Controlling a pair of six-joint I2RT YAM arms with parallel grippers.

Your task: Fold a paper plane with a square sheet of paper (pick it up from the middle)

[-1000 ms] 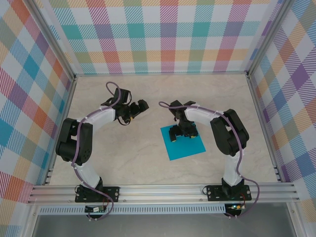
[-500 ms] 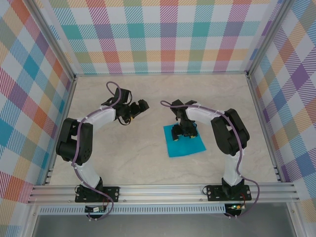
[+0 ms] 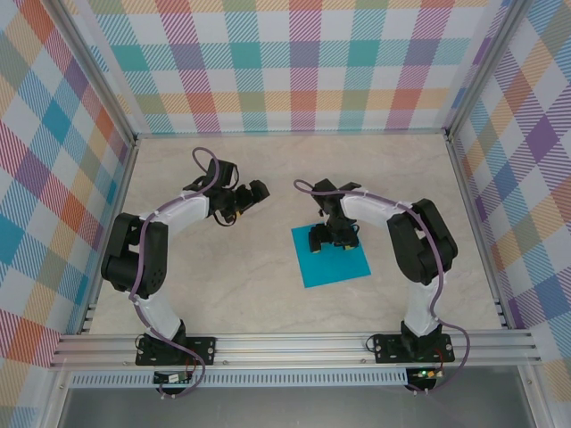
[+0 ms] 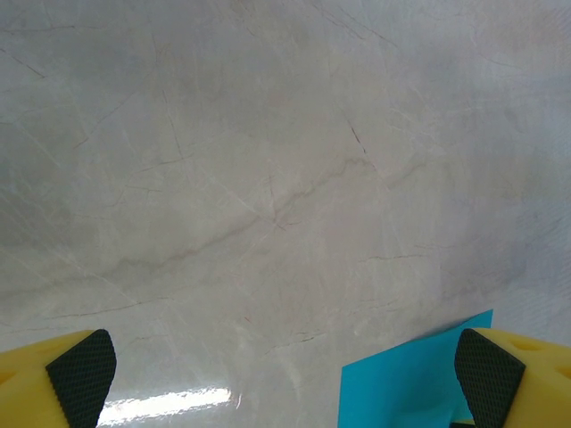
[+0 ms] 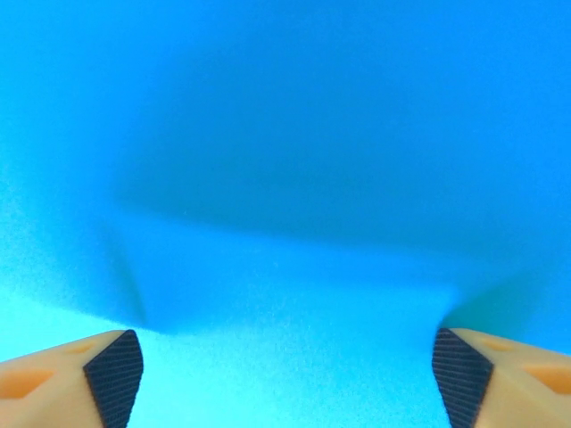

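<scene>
Down low with the right gripper [image 3: 327, 241], tips pressed onto the blue paper [image 3: 337, 265]. Spread wide open, with nothing pinched yet. Right under and between the two fingers [image 5: 111, 367]: the paper, lying on the table [image 3: 223, 276] but pushed up into a soft little bump in the gap. Probably pressed down like that to make a bump to squeeze. Hard to grab such thin, flat paper off a table any other way. Looks like the very start of the pick-up, with no fold made so far.

Bent over at the elbow, with the wrist tipped down and the fingers pointing straight at the paper. Set a bit toward the far side of the paper, seen from above, not quite on its middle.

Off to the side with the left gripper [image 3: 255, 190], well apart from the right one, over bare table. Open wide too, holding nothing. Just beside its right finger [image 4: 489, 370] in the wrist view: one corner of the paper. Probably parked there to be out of the way and ready to help with the folding later. Reached forward, with the arm curled inward and the fingers aimed toward the middle of the table.
</scene>
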